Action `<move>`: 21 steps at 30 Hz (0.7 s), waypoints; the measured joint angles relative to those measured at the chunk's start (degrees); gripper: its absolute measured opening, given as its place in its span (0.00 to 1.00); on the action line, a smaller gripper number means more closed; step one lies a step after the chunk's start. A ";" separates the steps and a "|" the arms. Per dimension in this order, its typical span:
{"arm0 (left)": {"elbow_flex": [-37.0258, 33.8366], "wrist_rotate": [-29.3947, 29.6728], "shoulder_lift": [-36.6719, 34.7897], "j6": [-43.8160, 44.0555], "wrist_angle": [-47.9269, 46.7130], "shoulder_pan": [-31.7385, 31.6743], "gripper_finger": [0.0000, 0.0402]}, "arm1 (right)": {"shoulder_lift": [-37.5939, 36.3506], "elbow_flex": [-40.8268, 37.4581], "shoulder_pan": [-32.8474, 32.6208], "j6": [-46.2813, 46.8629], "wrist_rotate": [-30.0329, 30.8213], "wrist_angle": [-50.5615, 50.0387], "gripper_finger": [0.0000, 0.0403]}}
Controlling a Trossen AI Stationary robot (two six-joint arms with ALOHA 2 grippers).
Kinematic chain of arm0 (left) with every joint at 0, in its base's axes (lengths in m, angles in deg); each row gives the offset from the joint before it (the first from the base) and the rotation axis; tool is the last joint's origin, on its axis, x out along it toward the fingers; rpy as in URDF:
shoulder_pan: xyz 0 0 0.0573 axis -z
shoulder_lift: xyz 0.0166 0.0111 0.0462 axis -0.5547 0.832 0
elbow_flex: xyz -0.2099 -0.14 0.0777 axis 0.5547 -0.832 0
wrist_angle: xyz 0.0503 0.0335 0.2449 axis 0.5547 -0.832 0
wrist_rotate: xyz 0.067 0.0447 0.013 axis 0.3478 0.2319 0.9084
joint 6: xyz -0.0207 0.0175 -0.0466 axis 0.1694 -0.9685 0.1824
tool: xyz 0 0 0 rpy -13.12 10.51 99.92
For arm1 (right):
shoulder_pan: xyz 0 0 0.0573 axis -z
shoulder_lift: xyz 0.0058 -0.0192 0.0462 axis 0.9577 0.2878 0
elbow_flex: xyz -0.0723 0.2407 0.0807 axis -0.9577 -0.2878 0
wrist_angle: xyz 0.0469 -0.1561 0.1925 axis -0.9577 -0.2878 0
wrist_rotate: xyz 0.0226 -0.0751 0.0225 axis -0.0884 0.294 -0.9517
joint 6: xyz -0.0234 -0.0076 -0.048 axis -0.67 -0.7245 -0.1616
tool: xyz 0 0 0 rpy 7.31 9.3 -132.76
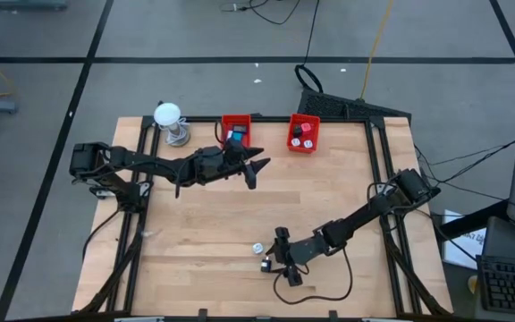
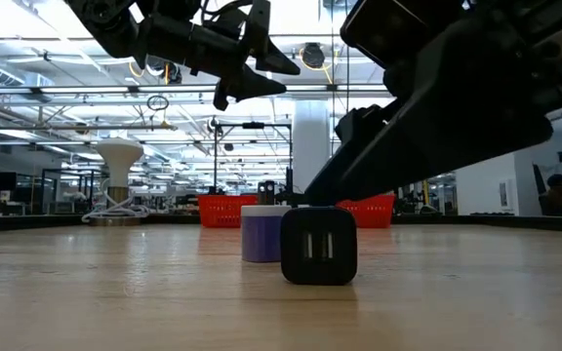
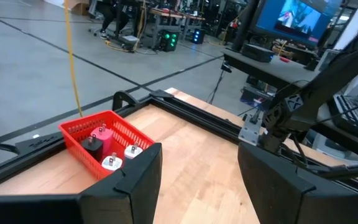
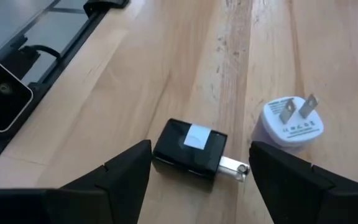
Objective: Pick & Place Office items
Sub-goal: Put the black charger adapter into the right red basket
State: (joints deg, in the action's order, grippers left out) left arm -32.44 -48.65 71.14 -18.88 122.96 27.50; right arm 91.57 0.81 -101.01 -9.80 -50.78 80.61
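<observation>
Black cube (image 4: 189,150): a small plug adapter, lying on the bare table (image 4: 166,74) just ahead of the right gripper (image 4: 201,177) and centred in the gap between its two fingers. Long axis ran crosswise to the fingers, metal prongs pointing toward one finger, white label facing up. Matte black, blocky, rigid by the look of it; two slots showed on the end face in the low view. Judged the next item for pickup.

White round plug (image 4: 292,123): just beside the cube, off the prong end and slightly farther from the jaws, prongs up, apart from the cube.

Right gripper: low over the table, jaws wide apart, holding nothing, much the nearer of the two.

Left gripper (image 1: 256,168): well apart from the cube, raised near the two red bins (image 1: 235,131), jaws apart and empty.

Bins: already held several small pieces.
</observation>
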 joint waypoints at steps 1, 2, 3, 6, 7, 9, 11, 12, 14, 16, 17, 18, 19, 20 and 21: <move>0.00 0.63 0.02 0.00 0.09 0.02 0.53 | 0.00 0.01 -0.08 0.08 0.02 0.05 0.64; 0.00 1.23 0.02 0.05 0.24 0.00 0.53 | 0.00 0.00 -0.09 0.19 0.01 0.00 0.64; 0.00 1.47 0.02 0.10 0.37 0.00 0.53 | 0.00 0.00 -0.12 0.19 0.01 -0.02 0.64; 0.00 1.58 0.01 0.25 0.82 -0.22 0.53 | 0.00 0.00 -0.14 0.19 0.01 0.05 0.64; 0.00 1.59 0.01 0.26 0.92 -0.25 0.53 | 0.00 0.00 -0.14 0.19 0.08 0.01 0.64; 0.00 1.59 0.01 0.26 1.12 -0.36 0.53 | 0.70 0.01 -0.12 0.20 0.35 0.96 0.64; 0.00 1.59 0.02 0.26 1.25 -0.37 0.53 | 2.42 0.02 -0.01 0.34 0.15 3.27 0.64; 0.00 1.57 0.00 0.24 1.25 -0.44 0.53 | 3.12 -0.02 -0.01 0.63 -0.05 4.08 0.64; 0.00 1.59 0.02 0.24 1.25 -0.44 0.53 | 3.99 -0.02 0.28 1.24 -0.25 6.08 0.64; 0.00 1.59 0.02 0.24 1.25 -0.44 0.53 | 4.07 0.00 0.44 1.23 0.06 6.11 0.64; 0.00 1.59 0.02 0.24 1.25 -0.44 0.53 | 4.07 0.00 0.68 0.89 0.25 6.12 0.64; 0.00 1.59 0.01 0.24 1.26 -0.44 0.53 | 4.07 0.00 0.88 0.66 0.88 6.23 0.64; 0.00 1.59 0.02 0.24 1.25 -0.44 0.53 | 4.07 0.00 1.06 0.41 2.25 6.27 0.64; 0.00 1.59 0.02 0.22 1.25 -0.44 0.53 | 4.07 0.00 1.22 0.37 3.48 6.26 0.64; 0.00 1.59 0.02 0.22 1.25 -0.44 0.53 | 4.07 0.00 1.42 0.30 4.52 6.28 0.63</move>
State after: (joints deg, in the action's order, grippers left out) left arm -32.44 -47.05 71.16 -18.66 124.21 27.06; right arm 95.63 0.81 -99.60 -9.51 -46.26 86.89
